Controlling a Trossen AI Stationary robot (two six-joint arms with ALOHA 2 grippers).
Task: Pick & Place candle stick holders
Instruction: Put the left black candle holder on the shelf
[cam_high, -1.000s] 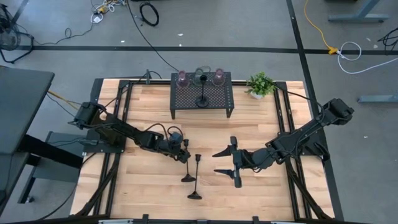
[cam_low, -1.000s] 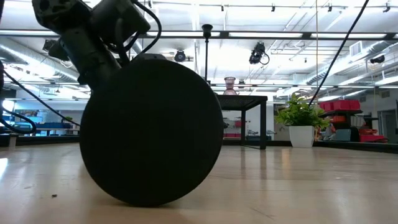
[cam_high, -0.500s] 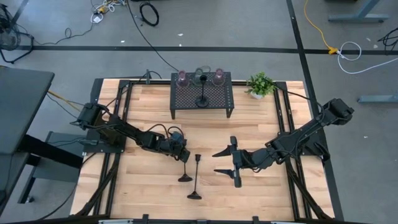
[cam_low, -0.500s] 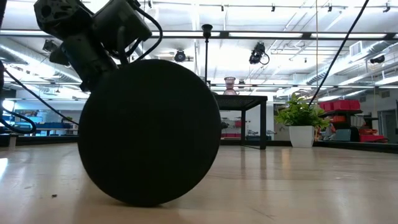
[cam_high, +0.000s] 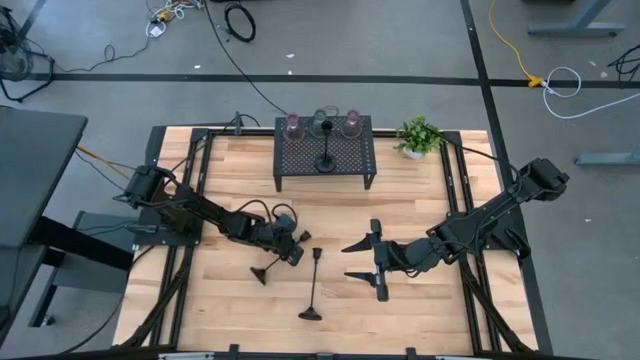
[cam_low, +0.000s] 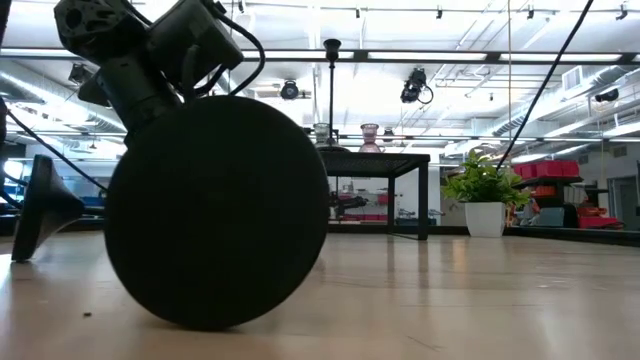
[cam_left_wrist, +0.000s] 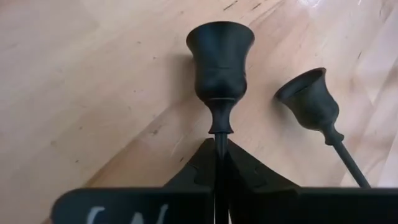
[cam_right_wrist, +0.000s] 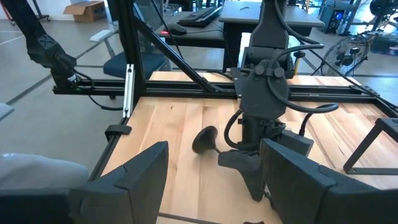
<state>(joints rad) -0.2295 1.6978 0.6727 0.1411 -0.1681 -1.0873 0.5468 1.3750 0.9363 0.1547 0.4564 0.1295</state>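
My left gripper (cam_high: 293, 247) is shut on one black candle stick holder (cam_high: 275, 262), whose cup (cam_left_wrist: 219, 56) sticks out past the fingertips. Its round base (cam_low: 38, 205) points toward the table's near left. A second black holder (cam_high: 313, 285) lies on its side on the wood beside it, its cup (cam_left_wrist: 309, 99) close by and its base (cam_low: 215, 210) filling the low view. A third black holder (cam_high: 325, 158) and three glass holders (cam_high: 322, 123) stand on the black mesh rack (cam_high: 350, 160). My right gripper (cam_high: 360, 260) hovers open, right of the lying holder. My left gripper pinches the holder's thin stem just below the cup (cam_left_wrist: 217, 138) between its two fingers. The fingers slant down from the table's left. The holder lies tilted, its stem running back to the base (cam_high: 260, 272), whose lower rim (cam_low: 20, 252) looks down on the table.
A small potted plant (cam_high: 418, 135) stands right of the rack at the far edge. Black frame rails (cam_high: 205, 150) run along the table's left and right sides. Bare wood (cam_high: 420, 320) lies at the near right.
My left gripper has shut on the stem of the holder next to it and rolled a little. That holder has swung about: its base has gone toward the table's left while its cup end stayed at the fingers. The lying holder has shifted slightly.
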